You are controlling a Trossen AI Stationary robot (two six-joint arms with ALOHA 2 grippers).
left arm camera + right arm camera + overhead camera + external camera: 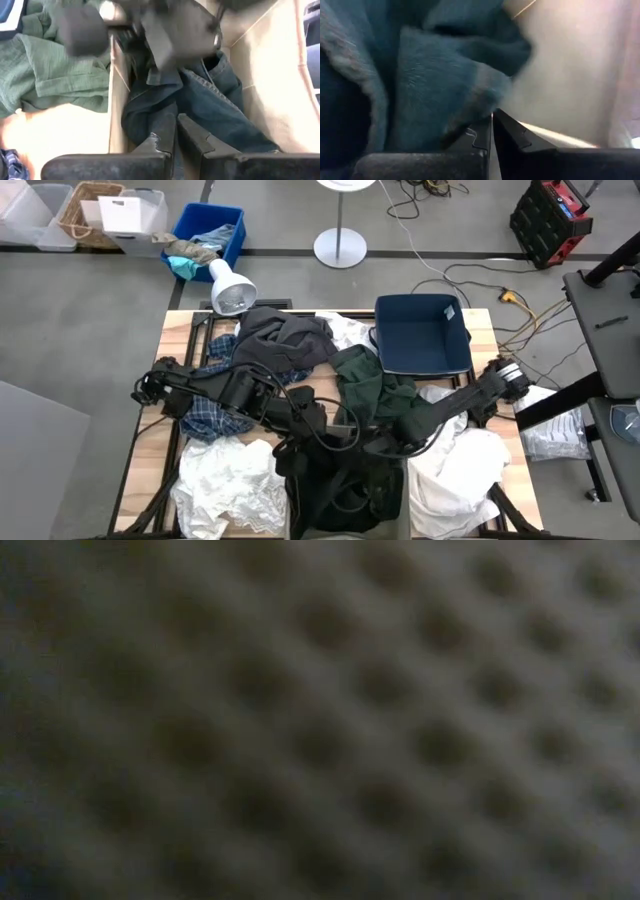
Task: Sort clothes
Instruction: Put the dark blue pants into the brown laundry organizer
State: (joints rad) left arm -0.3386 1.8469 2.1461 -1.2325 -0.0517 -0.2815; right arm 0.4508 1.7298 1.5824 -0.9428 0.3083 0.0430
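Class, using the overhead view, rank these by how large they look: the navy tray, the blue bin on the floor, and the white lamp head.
1. Navy tray, at the table's far right.
2. Blue bin, on the floor beyond the table.
3. White lamp head, plainly smallest.

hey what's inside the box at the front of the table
A dark garment fills the box, and only the right arm's fingers reach in; the left's are above it. Anything beneath the fabric is covered.
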